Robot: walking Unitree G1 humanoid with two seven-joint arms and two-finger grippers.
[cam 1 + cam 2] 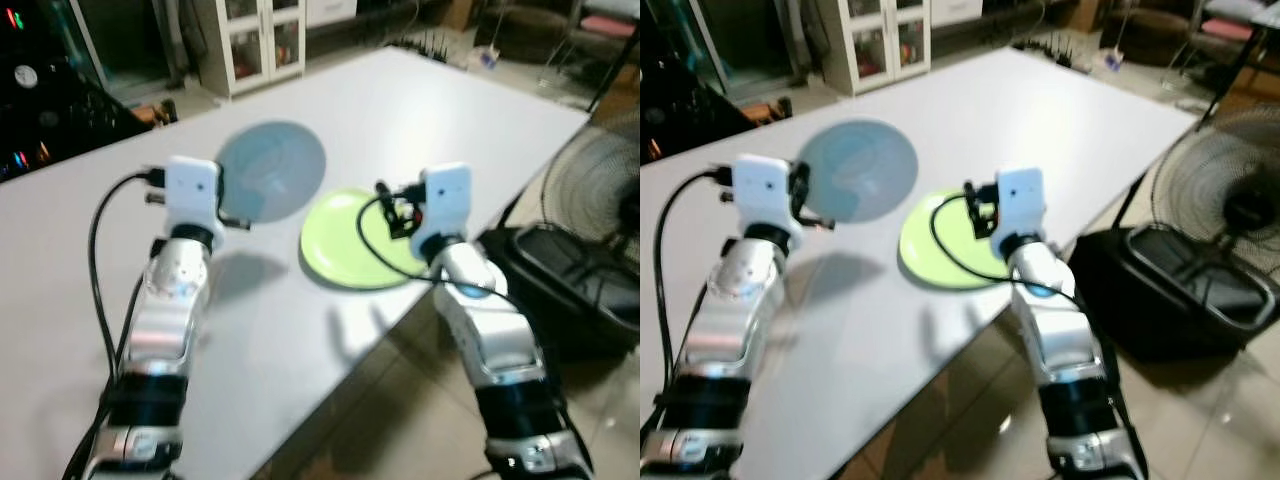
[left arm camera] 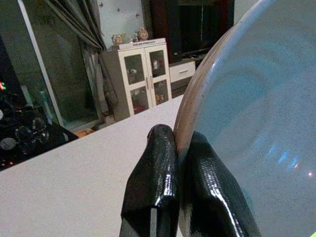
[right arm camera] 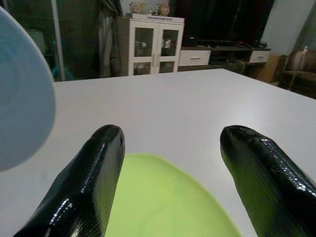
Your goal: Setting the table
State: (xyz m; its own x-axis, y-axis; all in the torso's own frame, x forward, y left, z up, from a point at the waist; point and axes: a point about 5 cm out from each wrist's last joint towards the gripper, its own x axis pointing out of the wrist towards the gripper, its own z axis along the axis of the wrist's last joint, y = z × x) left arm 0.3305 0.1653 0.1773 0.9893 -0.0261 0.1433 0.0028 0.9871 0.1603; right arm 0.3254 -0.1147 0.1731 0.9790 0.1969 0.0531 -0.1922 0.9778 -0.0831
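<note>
A pale blue plate (image 1: 270, 170) hangs tilted above the white table (image 1: 420, 110), its rim pinched in my left gripper (image 2: 180, 148), which is shut on it. A lime green plate (image 1: 345, 240) lies flat near the table's right edge. My right gripper (image 3: 170, 153) hovers just over the green plate's near rim, open, with nothing between its black fingers (image 3: 94, 173). The blue plate (image 3: 22, 113) also shows at the side of the right wrist view.
A black floor fan (image 1: 590, 200) and a dark basket (image 1: 560, 290) stand on the tiled floor right of the table. A white glass-door cabinet (image 1: 262, 40) stands beyond the far end. Dark equipment with lights (image 1: 30, 100) sits at the back left.
</note>
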